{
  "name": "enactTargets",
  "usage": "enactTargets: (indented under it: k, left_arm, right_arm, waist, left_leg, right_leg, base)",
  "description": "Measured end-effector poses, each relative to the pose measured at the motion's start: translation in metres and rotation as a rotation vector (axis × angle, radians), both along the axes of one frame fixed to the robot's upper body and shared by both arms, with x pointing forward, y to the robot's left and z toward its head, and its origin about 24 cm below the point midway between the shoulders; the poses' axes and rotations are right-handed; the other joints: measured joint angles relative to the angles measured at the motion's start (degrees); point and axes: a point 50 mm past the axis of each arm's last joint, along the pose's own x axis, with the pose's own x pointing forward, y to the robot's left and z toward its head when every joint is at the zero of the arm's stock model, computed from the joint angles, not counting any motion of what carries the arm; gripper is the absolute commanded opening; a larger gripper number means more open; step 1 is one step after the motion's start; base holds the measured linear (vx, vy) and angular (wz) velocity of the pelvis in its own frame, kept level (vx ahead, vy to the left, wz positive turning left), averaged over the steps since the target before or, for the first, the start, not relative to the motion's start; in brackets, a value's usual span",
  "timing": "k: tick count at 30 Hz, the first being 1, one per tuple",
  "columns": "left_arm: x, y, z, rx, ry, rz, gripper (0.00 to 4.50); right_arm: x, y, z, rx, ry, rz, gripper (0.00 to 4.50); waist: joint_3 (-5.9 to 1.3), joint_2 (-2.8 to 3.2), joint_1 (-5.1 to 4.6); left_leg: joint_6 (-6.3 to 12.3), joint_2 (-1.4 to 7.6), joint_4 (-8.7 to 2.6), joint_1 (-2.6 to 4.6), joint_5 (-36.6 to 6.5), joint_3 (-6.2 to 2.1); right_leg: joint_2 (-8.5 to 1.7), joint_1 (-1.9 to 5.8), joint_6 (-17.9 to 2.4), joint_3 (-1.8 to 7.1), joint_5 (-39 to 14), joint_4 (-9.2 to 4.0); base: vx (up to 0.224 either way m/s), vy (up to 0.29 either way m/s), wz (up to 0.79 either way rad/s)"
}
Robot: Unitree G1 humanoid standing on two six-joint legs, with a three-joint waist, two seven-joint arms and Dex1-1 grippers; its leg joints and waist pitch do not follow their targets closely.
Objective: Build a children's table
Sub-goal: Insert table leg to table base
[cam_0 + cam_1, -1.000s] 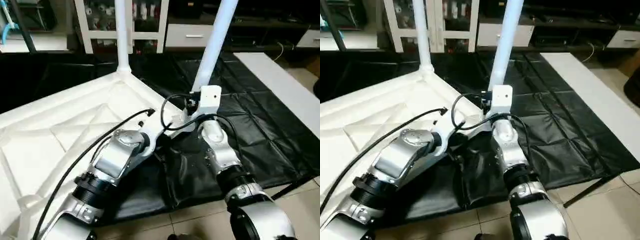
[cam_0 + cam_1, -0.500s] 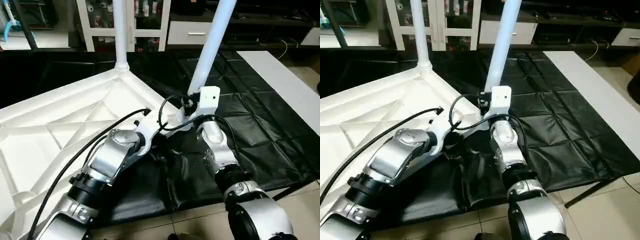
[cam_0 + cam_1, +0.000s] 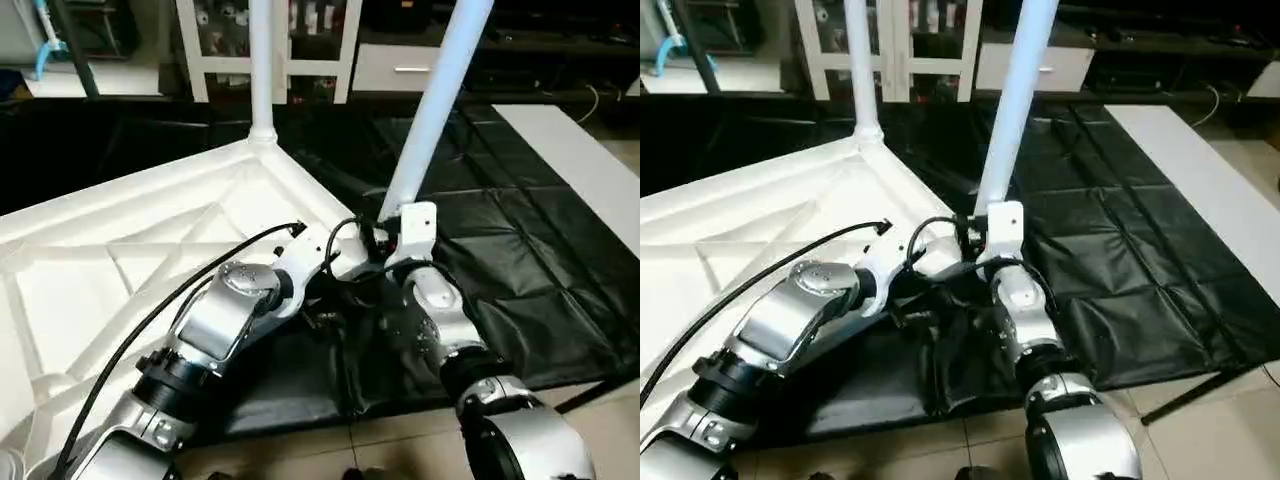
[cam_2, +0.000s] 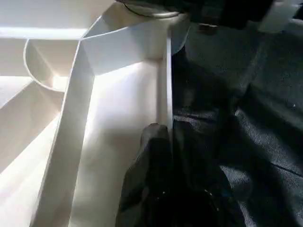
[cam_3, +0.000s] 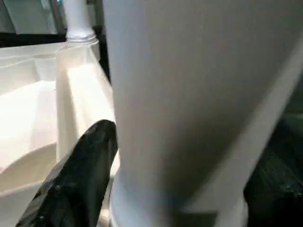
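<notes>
Right pincer (image 5: pixel 118 179) loosened, two legs (image 3: pixel 436 105) upright

- You won't find any lettering, label, brand mark, number or sign that can be read in these views.
</notes>
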Motion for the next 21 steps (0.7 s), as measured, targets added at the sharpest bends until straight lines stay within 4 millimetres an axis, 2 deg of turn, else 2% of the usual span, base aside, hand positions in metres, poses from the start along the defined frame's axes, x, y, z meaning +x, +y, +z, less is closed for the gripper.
enactTargets:
  k: [5,9,14,18,21]
  left_arm:
    - [0.0,0.004,0.001,0.006,-0.004,-0.012,0.0]
    - [0.001,0.007,0.002,0.009,-0.021,-0.033,0.0]
    - [-0.001,0.011,-0.001,0.009,-0.018,-0.09,0.0]
    - [-0.005,0.019,-0.004,0.017,-0.024,-0.192,0.0]
    - [-0.008,0.024,-0.005,0.02,-0.022,-0.267,0.0]
  right_arm:
    - [-0.01,-0.007,0.001,-0.007,-0.053,0.112,4.12]
    - [-0.021,-0.013,0.009,0.007,-0.125,0.182,4.41]
    - [-0.038,-0.029,0.015,0.025,-0.154,0.249,4.41]
    - [-0.056,-0.049,0.018,0.017,-0.127,0.356,4.41]
    - [-0.058,-0.058,0.026,-0.021,-0.111,0.441,4.41]
  waist:
    - [0.0,0.01,0.04]
    - [0.01,0.01,0.08]
    - [0.01,0.01,0.66]
    - [0.0,0.03,1.66]
    - [-0.01,0.05,1.75]
  left_leg:
    - [0.01,0.01,0.07,-0.02,0.0,0.0]
    - [0.01,0.03,0.06,-0.01,0.0,-0.01]
    - [0.01,0.03,0.06,-0.02,0.0,-0.05]
    - [0.02,0.02,0.08,0.05,0.0,-0.05]
    - [0.02,-0.01,0.1,0.07,0.01,-0.05]
  right_leg:
    - [0.0,0.0,0.0,0.0,0.0,0.01]
    - [0.0,0.01,-0.01,-0.01,0.01,0.03]
    - [0.0,0.06,0.01,-0.03,0.0,0.02]
    - [0.0,0.14,0.01,-0.01,0.0,0.02]
    - [-0.01,0.2,0.0,0.05,0.02,0.02]
  base:
    - [0.0,0.0,0.0]
    - [0.0,0.0,0.0]
    - [0.0,0.0,0.0]
    - [0.0,0.0,0.0]
    - [0.0,0.0,0.0]
